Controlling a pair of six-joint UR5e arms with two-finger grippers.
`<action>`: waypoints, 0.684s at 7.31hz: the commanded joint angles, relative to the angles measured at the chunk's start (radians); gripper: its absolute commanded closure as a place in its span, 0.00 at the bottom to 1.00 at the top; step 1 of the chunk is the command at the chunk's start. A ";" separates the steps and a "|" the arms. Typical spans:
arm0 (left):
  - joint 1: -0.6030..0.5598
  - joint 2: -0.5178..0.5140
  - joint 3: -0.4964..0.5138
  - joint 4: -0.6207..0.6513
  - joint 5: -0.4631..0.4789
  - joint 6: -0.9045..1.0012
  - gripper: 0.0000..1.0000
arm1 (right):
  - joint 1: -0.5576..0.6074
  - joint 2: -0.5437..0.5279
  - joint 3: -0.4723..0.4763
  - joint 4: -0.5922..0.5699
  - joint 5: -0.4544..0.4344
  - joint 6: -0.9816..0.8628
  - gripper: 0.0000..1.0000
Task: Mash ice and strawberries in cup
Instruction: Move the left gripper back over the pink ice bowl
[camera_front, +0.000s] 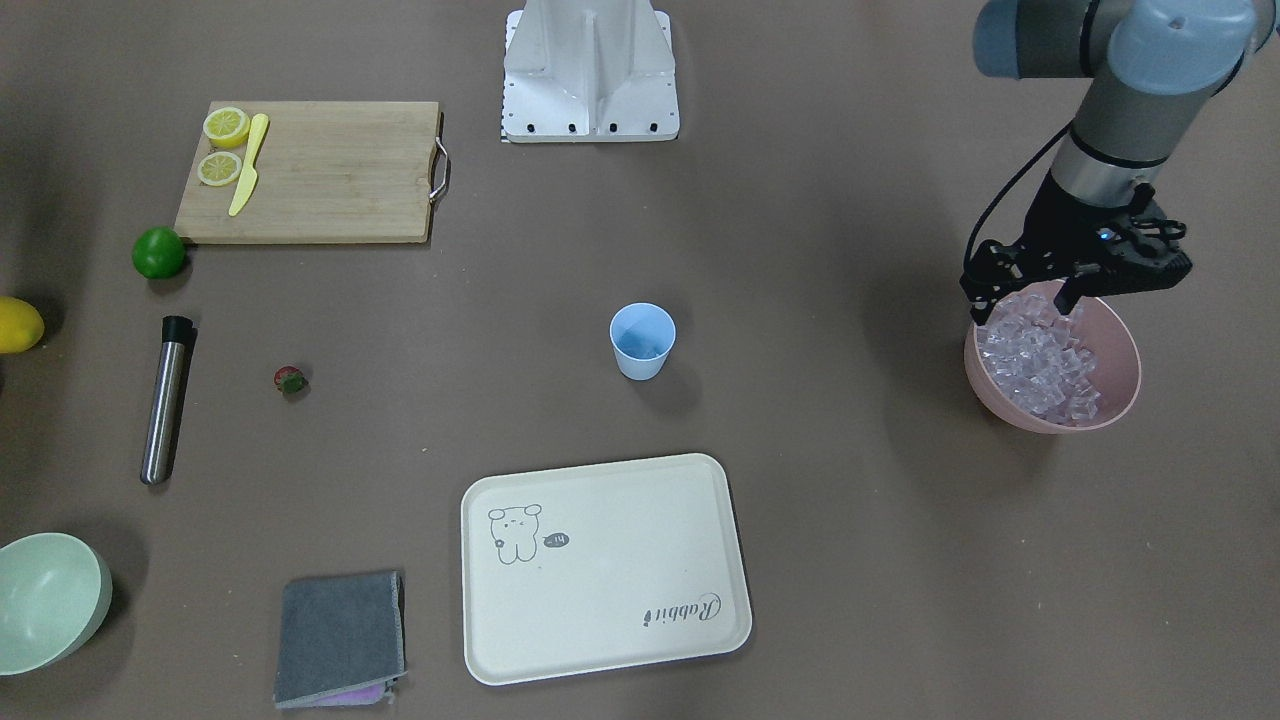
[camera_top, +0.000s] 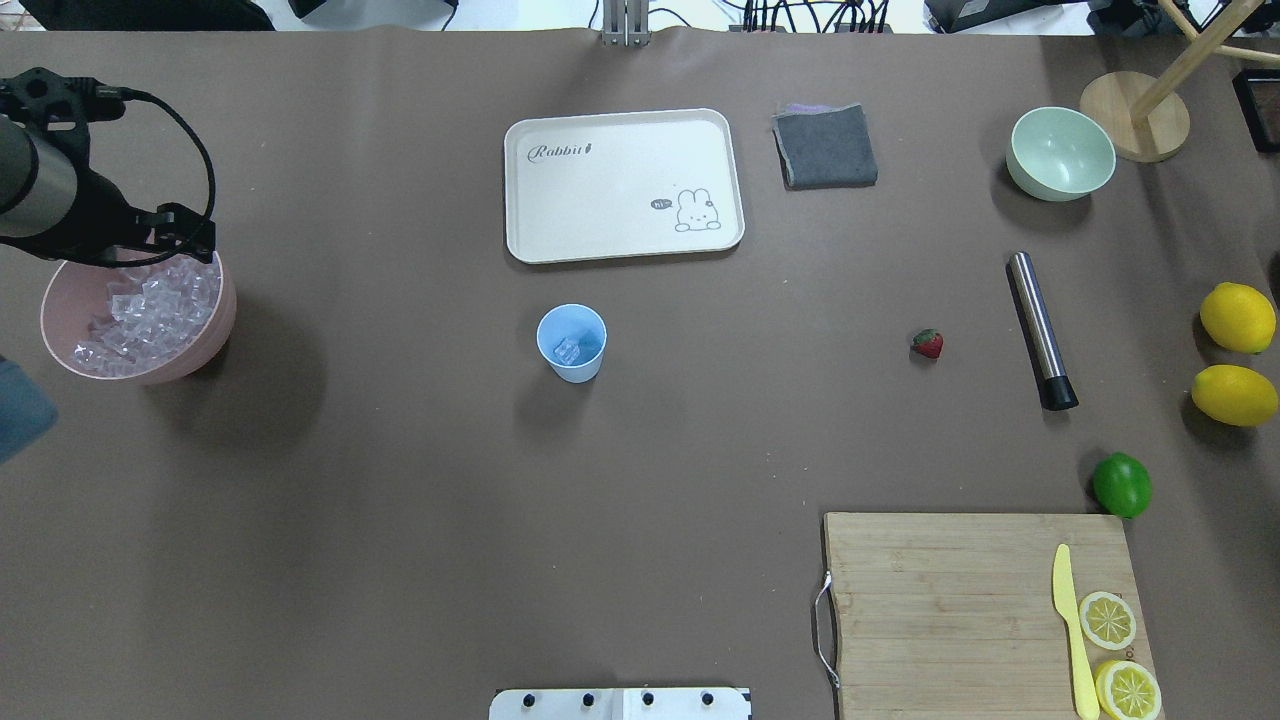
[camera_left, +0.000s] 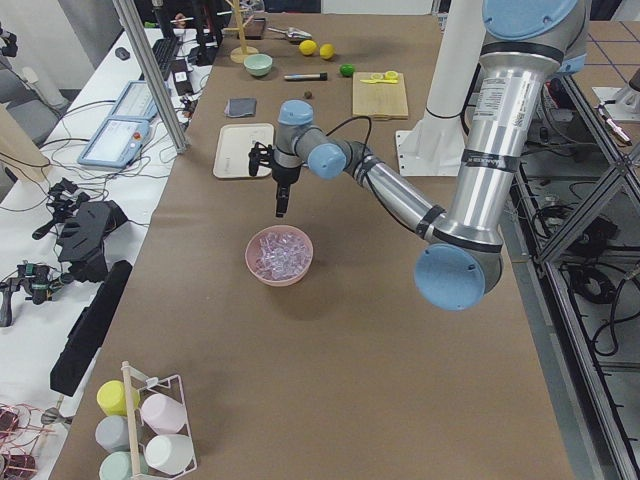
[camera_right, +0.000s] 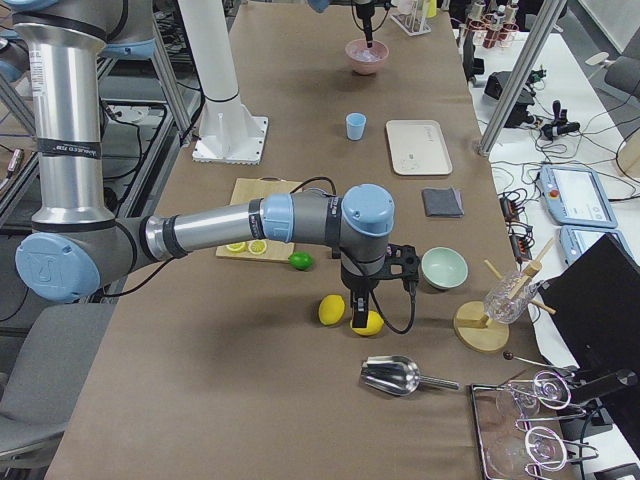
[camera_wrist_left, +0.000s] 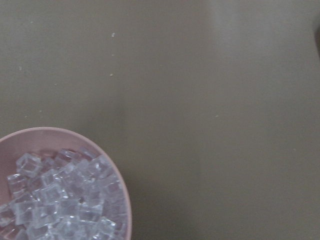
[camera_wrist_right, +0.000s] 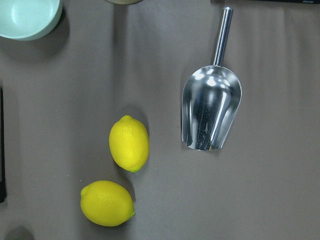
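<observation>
Cup (camera_top: 571, 343) holds ice (camera_top: 567, 350) | tray (camera_top: 600, 200) near, strawberry (camera_top: 927, 343) apart | left end effector (camera_front: 1022, 308) wide over pink bowl (camera_front: 1133, 375)

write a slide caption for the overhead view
Left gripper hovers over the pink bowl of ice; the blue cup and strawberry sit mid-table.

On your brown tabletop (camera_top: 400, 500) the cup (camera_top: 571, 343) stands near the middle, apart from the tray (camera_top: 600, 200) beyond it. A pink bowl (camera_top: 205, 345) sits at the robot's left end. Toward its right you have a strawberry (camera_top: 927, 343), a steel rod (camera_top: 1040, 330), a lime (camera_top: 1121, 484) just beside the board (camera_top: 950, 610), two lemons (camera_top: 1238, 317), a green bowl (camera_top: 1060, 153), a grey cloth (camera_top: 825, 146) and a scoop (camera_wrist_right: 210, 110).
</observation>
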 joint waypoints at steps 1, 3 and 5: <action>-0.032 0.060 0.044 -0.062 0.000 -0.034 0.03 | 0.000 -0.001 0.002 0.000 0.003 -0.003 0.00; -0.026 0.068 0.116 -0.175 -0.001 -0.104 0.03 | 0.000 -0.001 0.002 0.000 0.003 -0.005 0.00; -0.020 0.070 0.149 -0.231 -0.001 -0.125 0.03 | 0.000 -0.001 0.000 0.000 0.001 -0.005 0.00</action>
